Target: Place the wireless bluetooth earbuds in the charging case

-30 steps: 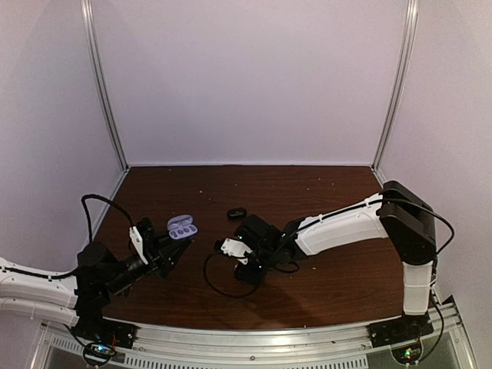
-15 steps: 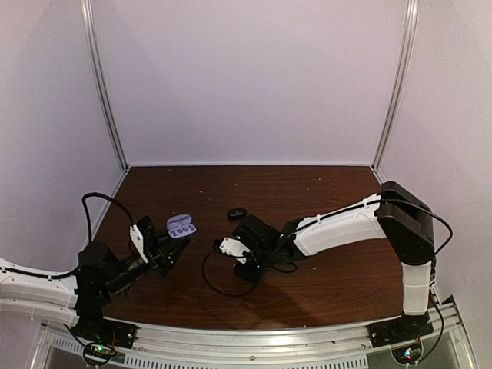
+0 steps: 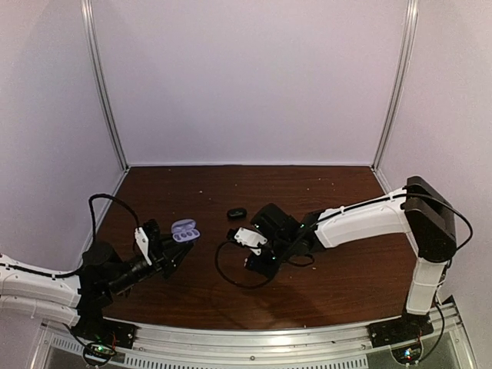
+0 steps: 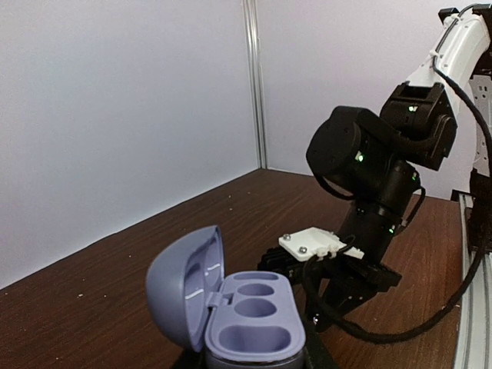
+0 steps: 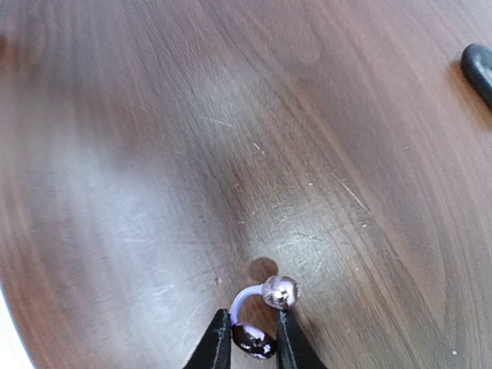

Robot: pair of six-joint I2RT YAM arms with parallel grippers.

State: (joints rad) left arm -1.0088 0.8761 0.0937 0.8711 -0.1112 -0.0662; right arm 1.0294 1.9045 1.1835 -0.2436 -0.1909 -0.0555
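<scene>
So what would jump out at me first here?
The open lavender charging case stands out, lid up and wells empty, gripped in the left arm's fingers at the left of the table. Near the table's middle, the right arm's fingers pinch a tiny glossy earbud close to the dark wood.

Left end effector point(image 3: 178, 242) closed, tilted upward; right end effector point(image 5: 250, 344) closed, low, pointing down.

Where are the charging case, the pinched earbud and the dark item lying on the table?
charging case point(image 4: 234, 319): left wrist view, lavender base beside the wells.
earbud point(image 5: 254, 338): right wrist view, its dark glossy body.
dark item point(image 3: 237, 213): top external view, its middle.
</scene>
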